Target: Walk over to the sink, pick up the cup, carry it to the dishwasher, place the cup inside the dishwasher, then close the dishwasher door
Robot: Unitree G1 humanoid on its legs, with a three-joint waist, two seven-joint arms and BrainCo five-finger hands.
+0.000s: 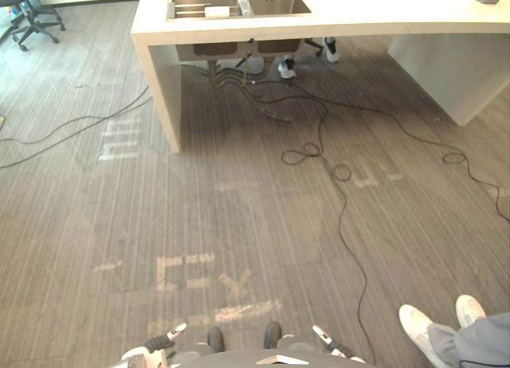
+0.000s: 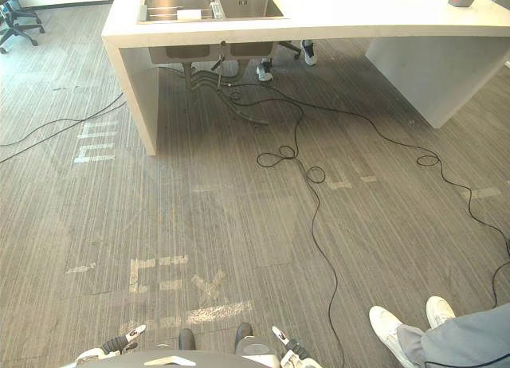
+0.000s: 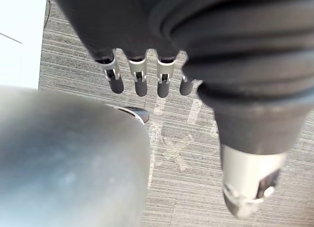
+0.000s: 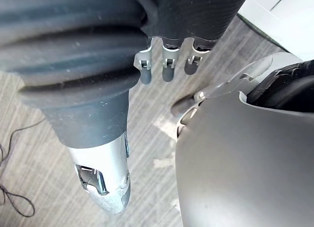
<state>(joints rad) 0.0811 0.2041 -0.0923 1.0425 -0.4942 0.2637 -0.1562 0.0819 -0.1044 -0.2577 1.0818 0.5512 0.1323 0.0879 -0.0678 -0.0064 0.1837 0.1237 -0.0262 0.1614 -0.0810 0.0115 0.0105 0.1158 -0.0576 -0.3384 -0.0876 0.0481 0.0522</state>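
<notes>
Far ahead, a steel double sink (image 1: 239, 3) is set into a pale counter (image 1: 358, 21). A small white thing (image 1: 217, 12) lies at the left basin; it is too small to tell what it is. My left hand (image 1: 159, 342) hangs low at the bottom edge, and its own wrist view shows straight fingers (image 3: 140, 79) above the floor, holding nothing. My right hand (image 1: 331, 342) hangs the same way, with relaxed fingers (image 4: 167, 65) and nothing in them. Both hands are a long way from the sink.
Black cables (image 1: 319, 153) trail across the grey striped floor from under the counter. A person's white shoes (image 1: 422, 328) stand at the lower right, and more shoes (image 1: 287, 65) show behind the counter. An office chair (image 1: 28, 13) stands at the far left. Tape marks (image 1: 215, 284) lie on the floor before me.
</notes>
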